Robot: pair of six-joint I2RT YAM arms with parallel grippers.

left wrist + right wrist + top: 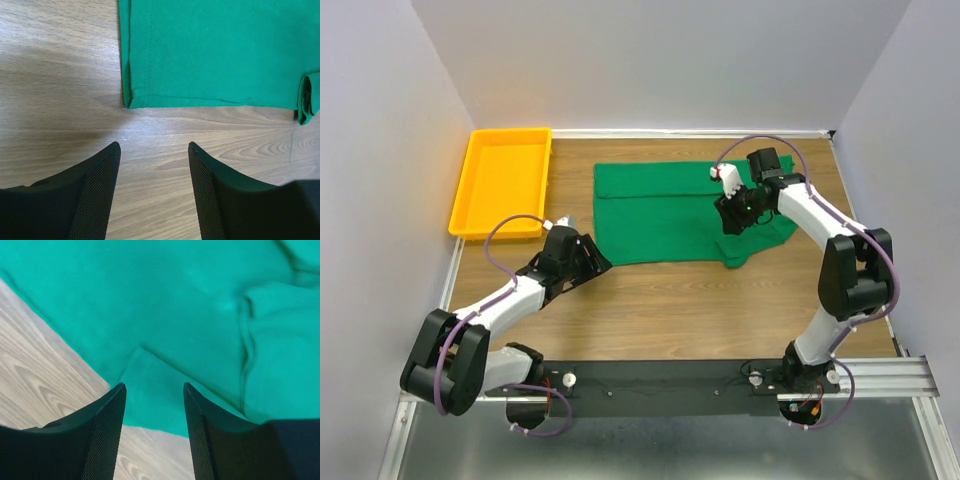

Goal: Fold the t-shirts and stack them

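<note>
Although the green t-shirt [660, 215] lies flat on the bench [670, 320] as a wide rectangle, with a fold line running across it near its far edge, the folding looks only begun. One sleeve [745, 250] pokes out past the near right corner, and the cloth around it is rumpled. The left fingers [100, 190] hover wide apart and empty over bare wood just short of the shirt's near left corner [127, 100], not touching it. The right fingers [105, 430] are likewise spread and hold nothing, poised above the sleeve area. By my reading, the sleeve needs tucking in and the body needs folding across at least once more. Nothing is stacked. A yellow tray [470, 190] sits apart at the far left, and only this one shirt is in view.
</note>
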